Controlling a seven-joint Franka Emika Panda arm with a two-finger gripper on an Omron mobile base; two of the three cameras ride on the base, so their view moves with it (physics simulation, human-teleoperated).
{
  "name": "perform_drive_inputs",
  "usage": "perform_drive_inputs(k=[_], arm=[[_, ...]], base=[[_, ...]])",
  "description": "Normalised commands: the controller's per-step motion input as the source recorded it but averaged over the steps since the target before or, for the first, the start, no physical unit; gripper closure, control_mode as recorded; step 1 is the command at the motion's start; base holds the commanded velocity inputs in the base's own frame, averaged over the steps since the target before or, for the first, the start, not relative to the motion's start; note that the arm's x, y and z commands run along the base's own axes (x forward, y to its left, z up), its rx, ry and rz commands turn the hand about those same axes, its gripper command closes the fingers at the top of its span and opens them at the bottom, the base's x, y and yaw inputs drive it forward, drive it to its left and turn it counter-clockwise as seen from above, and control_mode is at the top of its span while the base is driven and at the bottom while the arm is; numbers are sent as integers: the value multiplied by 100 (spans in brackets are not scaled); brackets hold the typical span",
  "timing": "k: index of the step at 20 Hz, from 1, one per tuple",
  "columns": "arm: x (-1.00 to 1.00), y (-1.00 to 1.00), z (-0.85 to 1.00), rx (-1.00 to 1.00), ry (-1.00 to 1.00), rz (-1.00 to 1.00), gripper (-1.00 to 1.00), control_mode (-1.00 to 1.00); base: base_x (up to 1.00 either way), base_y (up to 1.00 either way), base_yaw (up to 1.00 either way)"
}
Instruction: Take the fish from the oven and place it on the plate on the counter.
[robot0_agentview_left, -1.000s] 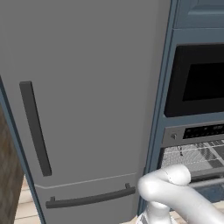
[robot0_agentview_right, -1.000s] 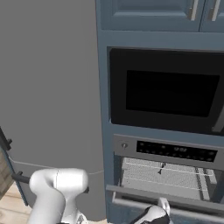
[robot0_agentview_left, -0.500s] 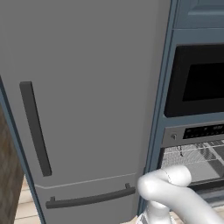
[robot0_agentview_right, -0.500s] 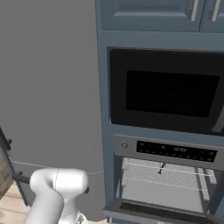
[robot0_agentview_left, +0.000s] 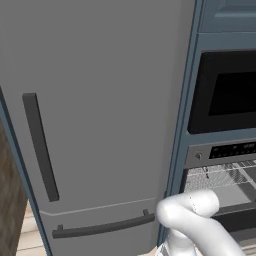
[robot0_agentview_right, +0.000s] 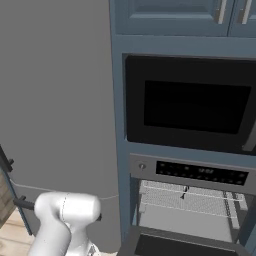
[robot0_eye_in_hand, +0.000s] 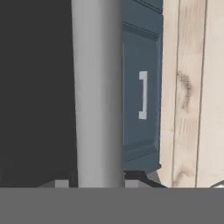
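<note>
The oven (robot0_agentview_right: 200, 172) is now seen opened wider: its dark door (robot0_agentview_right: 165, 246) is dropped lower than a moment ago, and the wire rack (robot0_agentview_right: 210, 202) is laid bare. A small dark-edged shape at the rack's middle, judged to be the fish (robot0_agentview_right: 184, 193), is thereby made reachable. The hand (robot0_eye_in_hand: 98, 183) is set astride the door's grey handle (robot0_eye_in_hand: 96, 109); whether it is clamped there cannot be told.

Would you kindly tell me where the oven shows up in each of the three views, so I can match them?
Left base view: the oven sits at the lower right, racks visible.
Right base view: lower right, below the black-windowed appliance.
Hand view: a pale bar and dark panel at left may be its door; I cannot tell.
Shared landmark: the black-windowed appliance.
</note>
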Motion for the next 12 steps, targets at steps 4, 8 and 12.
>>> perform_drive_inputs(k=[4, 8, 12], arm=[[-31, -5, 26, 0, 5, -1, -100, -100], [-41, -16, 50, 0, 2, 0, -100, -100], [-62, 6, 84, 0, -3, 0, -100, -100]], base=[[0, 0, 0], [0, 0, 0], [0, 0, 0]])
